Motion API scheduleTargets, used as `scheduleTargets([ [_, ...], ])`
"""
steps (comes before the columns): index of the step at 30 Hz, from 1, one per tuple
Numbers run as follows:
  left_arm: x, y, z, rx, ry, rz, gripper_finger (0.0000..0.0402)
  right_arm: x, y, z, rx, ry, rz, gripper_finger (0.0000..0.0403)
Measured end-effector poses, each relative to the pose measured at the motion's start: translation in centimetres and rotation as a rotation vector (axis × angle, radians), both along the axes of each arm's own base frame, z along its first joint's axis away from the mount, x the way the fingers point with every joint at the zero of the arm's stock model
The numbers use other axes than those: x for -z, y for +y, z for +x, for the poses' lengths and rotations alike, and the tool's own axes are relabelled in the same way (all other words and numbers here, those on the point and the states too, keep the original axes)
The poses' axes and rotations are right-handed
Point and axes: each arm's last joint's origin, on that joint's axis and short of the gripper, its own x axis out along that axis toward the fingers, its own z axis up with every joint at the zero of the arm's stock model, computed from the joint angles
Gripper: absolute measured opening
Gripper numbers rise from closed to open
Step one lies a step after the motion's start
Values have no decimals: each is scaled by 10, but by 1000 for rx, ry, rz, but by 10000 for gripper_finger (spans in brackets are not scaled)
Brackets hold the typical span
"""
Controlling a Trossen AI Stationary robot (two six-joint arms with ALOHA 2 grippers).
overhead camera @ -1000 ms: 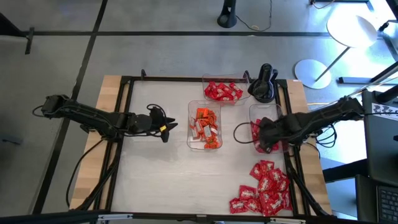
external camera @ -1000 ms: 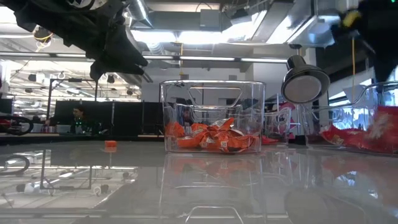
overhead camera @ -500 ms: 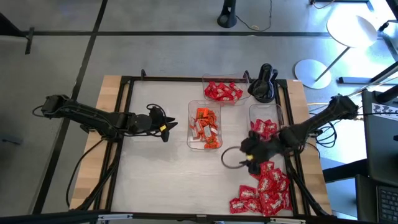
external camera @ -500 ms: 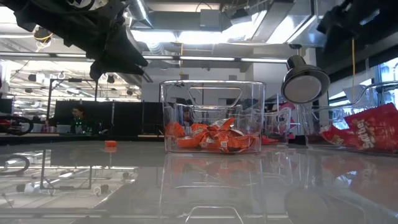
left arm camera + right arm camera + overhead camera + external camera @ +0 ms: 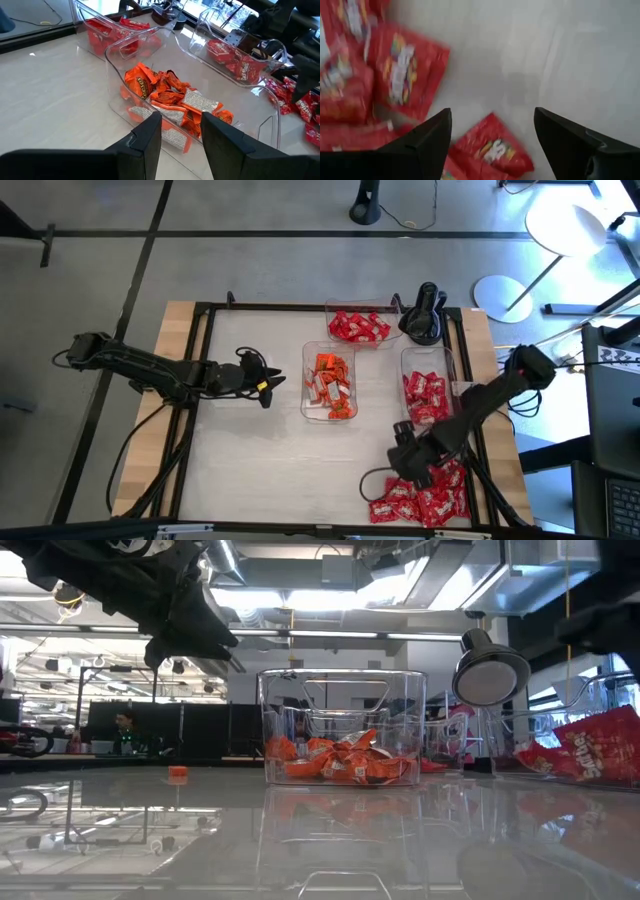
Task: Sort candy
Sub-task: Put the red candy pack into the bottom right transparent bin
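Observation:
Loose red candy (image 5: 425, 492) lies in a heap on the table at the near right. My right gripper (image 5: 405, 455) hangs open above the heap's left edge, pointing steeply down. In its wrist view, red packets (image 5: 402, 75) lie flat below the spread fingers (image 5: 492, 145), untouched. Orange and white candy fills the middle clear tray (image 5: 328, 385). My left gripper (image 5: 267, 387) waits just left of that tray, open, with nothing between its fingers (image 5: 180, 142). Red candy also lies in the far tray (image 5: 358, 327) and the right tray (image 5: 428, 392).
A black stand (image 5: 424, 315) sits at the far right, behind the right tray. A dark frame (image 5: 200, 360) runs along the table's sides. Bare tabletop (image 5: 260, 470) stretches across the near left. In the low view the middle tray (image 5: 342, 730) stands at the centre.
My right gripper has swung from over the right tray toward the table's near edge and gone down, rolling as it went. It now hangs over the loose red heap, still open. The left arm has kept still.

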Motion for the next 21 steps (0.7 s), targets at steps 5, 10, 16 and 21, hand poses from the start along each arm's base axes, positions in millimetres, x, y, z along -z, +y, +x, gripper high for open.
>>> scheduleTargets([
  [5, 0, 0, 0, 0, 0, 0, 127, 16, 7, -6, -57, 74, -86, 280],
  [10, 0, 0, 0, 1, 0, 1, 127, 32, 10, -3, -65, 128, -132, 280],
  [16, 0, 0, 0, 1, 1, 3, 127, 51, 11, -2, -72, 211, -189, 279],
  [21, 0, 0, 0, 1, 2, 3, 127, 57, 12, -2, -73, 253, -182, 241],
])
